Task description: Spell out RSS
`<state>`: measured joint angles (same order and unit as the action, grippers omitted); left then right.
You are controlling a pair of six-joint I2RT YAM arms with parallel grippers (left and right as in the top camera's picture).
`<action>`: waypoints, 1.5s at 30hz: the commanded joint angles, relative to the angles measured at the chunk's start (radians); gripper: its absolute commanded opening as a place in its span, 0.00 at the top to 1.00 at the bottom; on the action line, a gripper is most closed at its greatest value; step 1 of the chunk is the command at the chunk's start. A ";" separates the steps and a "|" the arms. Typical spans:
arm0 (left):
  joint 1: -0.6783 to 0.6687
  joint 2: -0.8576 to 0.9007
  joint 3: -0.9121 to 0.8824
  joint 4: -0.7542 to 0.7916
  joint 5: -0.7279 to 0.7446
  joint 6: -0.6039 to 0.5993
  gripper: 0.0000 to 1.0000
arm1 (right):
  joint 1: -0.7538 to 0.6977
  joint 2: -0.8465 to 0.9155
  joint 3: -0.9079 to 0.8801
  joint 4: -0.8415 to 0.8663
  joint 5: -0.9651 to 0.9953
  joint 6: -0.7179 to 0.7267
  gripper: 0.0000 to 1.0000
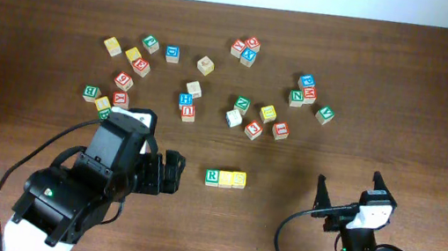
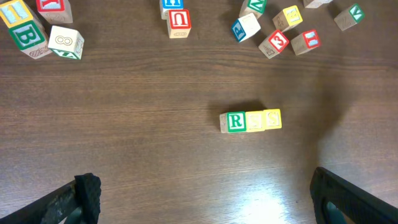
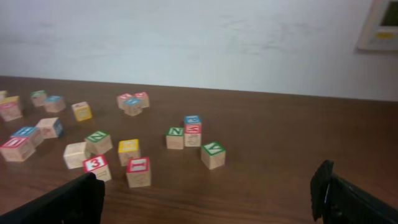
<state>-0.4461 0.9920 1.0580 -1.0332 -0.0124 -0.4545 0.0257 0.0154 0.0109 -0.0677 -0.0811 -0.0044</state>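
RSS row point(image 1: 225, 177): R cube point(image 1: 212, 176) plus two yellow cubes point(image 1: 232, 178), touching side by side on counter point(image 1: 441, 104), apart from scattered cubes point(image 1: 268, 112); middle letter faint, probably S | left hand point(image 1: 174, 174): wide, holding nothing, near row's left end | right hand point(image 1: 348, 187): wide, holding nothing, well right of row

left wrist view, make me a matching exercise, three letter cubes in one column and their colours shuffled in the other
Cubes:
1. R cube
2. U cube
3. end S cube

Colours:
a. yellow
b. green
c. red

Pairs: 1-b, 2-c, 3-a
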 commanded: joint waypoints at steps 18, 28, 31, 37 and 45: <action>0.004 -0.003 -0.001 -0.001 -0.010 -0.001 0.01 | -0.006 -0.012 -0.005 -0.011 0.060 0.020 0.02; 0.004 -0.003 -0.001 -0.001 -0.010 -0.001 0.01 | -0.006 -0.012 -0.005 -0.011 0.060 0.021 0.02; 0.004 -0.003 -0.001 -0.001 -0.010 -0.001 0.01 | -0.006 -0.012 -0.005 -0.011 0.060 0.021 0.02; 0.004 -0.003 -0.001 -0.001 -0.010 -0.001 0.01 | -0.006 -0.012 -0.005 -0.011 0.060 0.020 0.02; 0.004 -0.003 -0.001 -0.082 -0.022 0.022 0.01 | -0.006 -0.012 -0.005 -0.011 0.060 0.020 0.02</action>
<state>-0.4461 0.9920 1.0580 -1.1099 -0.0193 -0.4496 0.0257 0.0154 0.0109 -0.0738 -0.0296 0.0040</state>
